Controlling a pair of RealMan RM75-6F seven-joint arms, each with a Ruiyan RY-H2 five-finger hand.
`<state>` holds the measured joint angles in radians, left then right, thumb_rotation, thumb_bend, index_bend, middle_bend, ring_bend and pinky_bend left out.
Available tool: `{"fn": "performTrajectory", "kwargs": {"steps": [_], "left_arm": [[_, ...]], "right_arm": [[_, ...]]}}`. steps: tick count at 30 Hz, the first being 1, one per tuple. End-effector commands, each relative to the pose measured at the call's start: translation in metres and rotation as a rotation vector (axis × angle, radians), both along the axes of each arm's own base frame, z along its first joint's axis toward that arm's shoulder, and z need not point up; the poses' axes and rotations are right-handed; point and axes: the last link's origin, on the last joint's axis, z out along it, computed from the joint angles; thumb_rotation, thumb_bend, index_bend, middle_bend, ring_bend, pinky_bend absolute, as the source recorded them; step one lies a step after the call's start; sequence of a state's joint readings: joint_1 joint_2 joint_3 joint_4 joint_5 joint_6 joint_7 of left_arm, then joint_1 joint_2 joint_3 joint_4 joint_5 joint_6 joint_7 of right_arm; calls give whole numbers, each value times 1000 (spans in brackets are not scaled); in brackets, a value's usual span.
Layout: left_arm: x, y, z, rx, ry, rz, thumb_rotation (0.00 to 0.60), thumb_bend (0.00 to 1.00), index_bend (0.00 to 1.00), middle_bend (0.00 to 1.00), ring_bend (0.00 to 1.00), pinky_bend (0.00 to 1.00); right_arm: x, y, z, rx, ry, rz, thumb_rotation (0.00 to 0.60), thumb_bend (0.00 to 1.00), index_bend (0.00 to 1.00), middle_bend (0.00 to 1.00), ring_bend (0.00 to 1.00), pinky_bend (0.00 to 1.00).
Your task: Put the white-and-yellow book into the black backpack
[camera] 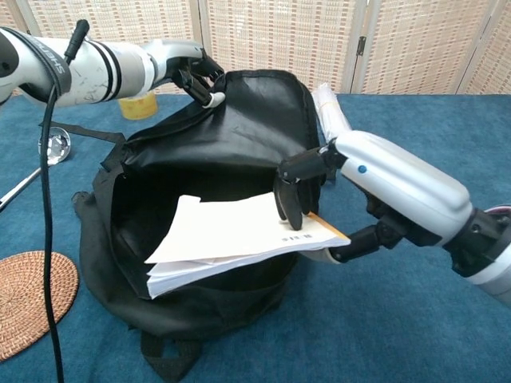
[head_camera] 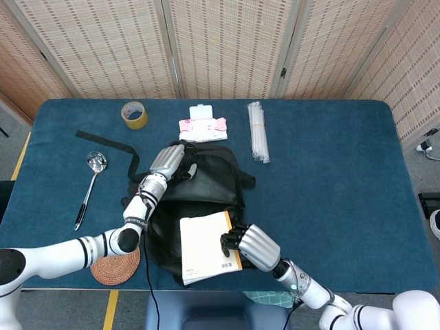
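Note:
The black backpack [head_camera: 199, 185] [camera: 231, 152] lies open on the blue table, its mouth facing me. My left hand [head_camera: 167, 162] [camera: 185, 73] grips the top flap by its edge and holds it up. My right hand [head_camera: 249, 245] [camera: 351, 191] grips the white-and-yellow book [head_camera: 205, 246] [camera: 239, 239] by its yellow spine edge. The book lies nearly flat at the backpack's mouth, its far end partly inside the opening.
A roll of yellow tape [head_camera: 134, 114], a white-and-red packet [head_camera: 201, 124] and a clear sleeve of straws [head_camera: 257, 130] lie at the back of the table. A metal spoon [head_camera: 88, 187] and a woven coaster [head_camera: 113, 265] [camera: 32, 299] sit at left.

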<state>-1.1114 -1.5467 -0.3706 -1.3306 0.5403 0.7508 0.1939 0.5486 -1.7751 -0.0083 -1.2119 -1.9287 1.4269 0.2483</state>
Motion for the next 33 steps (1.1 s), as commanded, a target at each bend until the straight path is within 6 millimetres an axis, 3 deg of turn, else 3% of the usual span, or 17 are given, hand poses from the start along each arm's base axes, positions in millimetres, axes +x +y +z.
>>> {"fn": "performTrajectory", "kwargs": {"steps": [1, 11, 33], "left_arm": [[0, -1, 2, 1, -3, 1, 600, 580, 603, 290, 262, 100], [0, -5, 7, 0, -2, -7, 600, 580, 603, 290, 258, 100], [-7, -8, 16, -6, -13, -11, 600, 580, 600, 290, 249, 95]], "right_arm": [[7, -10, -22, -26, 45, -1, 600, 395, 868, 554, 554, 514], [22, -32, -58, -206, 183, 74, 600, 395, 872, 554, 557, 514], [38, -73, -81, -479, 437, 96, 600, 395, 882, 554, 586, 505]]}}
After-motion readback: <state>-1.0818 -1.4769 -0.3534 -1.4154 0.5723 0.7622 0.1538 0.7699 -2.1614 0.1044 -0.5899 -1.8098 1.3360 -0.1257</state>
